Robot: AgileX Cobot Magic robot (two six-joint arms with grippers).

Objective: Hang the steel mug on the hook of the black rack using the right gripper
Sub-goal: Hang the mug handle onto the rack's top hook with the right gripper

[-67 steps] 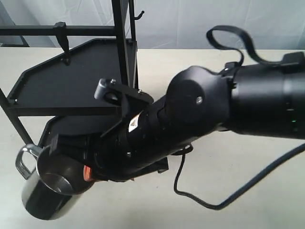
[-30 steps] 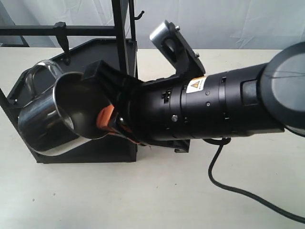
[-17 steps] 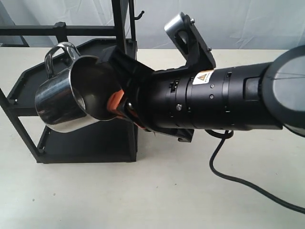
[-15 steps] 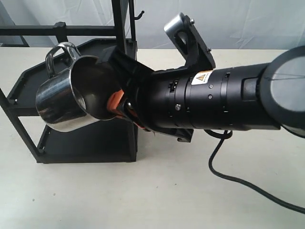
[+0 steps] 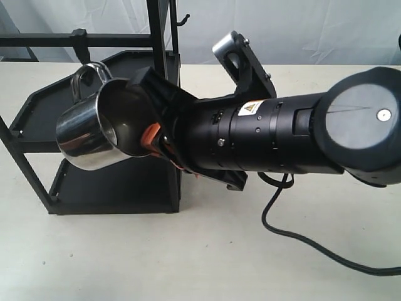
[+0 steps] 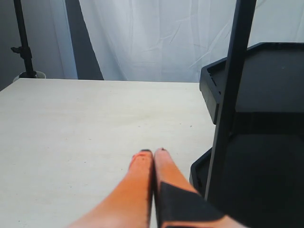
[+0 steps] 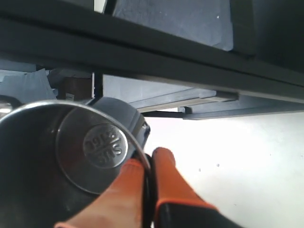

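Note:
The steel mug (image 5: 80, 135) hangs tilted in the air in front of the black rack (image 5: 39, 118), its mouth facing the arm. My right gripper (image 5: 152, 133) is shut on its rim. The mug's looped handle (image 5: 88, 73) points up, right at the lower end of the hook (image 5: 79, 39) clamped on the horizontal bar; I cannot tell whether it is threaded on. In the right wrist view the orange fingers (image 7: 166, 175) pinch the rim (image 7: 148, 164), the stamped base (image 7: 105, 145) shows inside, and the rack's bar (image 7: 142, 52) runs overhead. My left gripper (image 6: 153, 153) is shut and holds nothing.
A thin curved hook (image 5: 182, 21) with a knobbed tip sticks out of the rack's tall post (image 5: 158, 56). The right arm's black cable (image 5: 294, 233) loops over the pale table (image 5: 188, 263). In the left wrist view a rack post (image 6: 232, 95) stands close beside the fingers.
The right arm has lifted the mug from low on the table, up and to the right, and brought its handle up to the hook on the bar.

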